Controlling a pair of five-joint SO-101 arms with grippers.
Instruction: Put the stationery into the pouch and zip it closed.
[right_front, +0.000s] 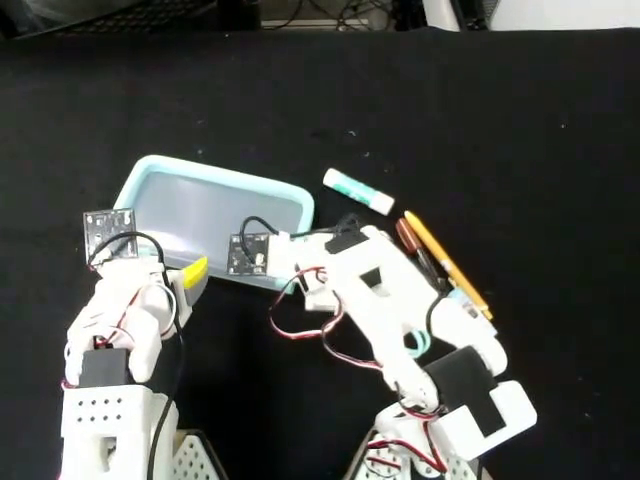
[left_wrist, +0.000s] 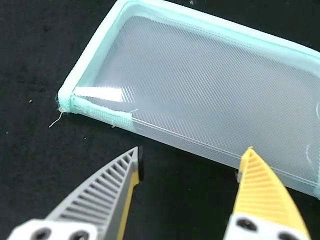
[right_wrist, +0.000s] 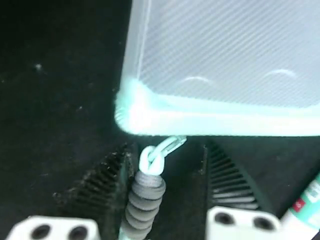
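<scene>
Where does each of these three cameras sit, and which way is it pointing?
High view: fixed above the table, looking down on the left arm, right arm, pouch, glue stick and pencil.
Left wrist view: on the left arm, looking past its open left gripper at a pouch corner.
Right wrist view: on the right arm, looking past the right gripper at the zipper pull.
Shared: all three show the pouch.

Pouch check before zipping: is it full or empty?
Empty: nothing shows through the pouch mesh; the glue stick and pencil lie outside it.
</scene>
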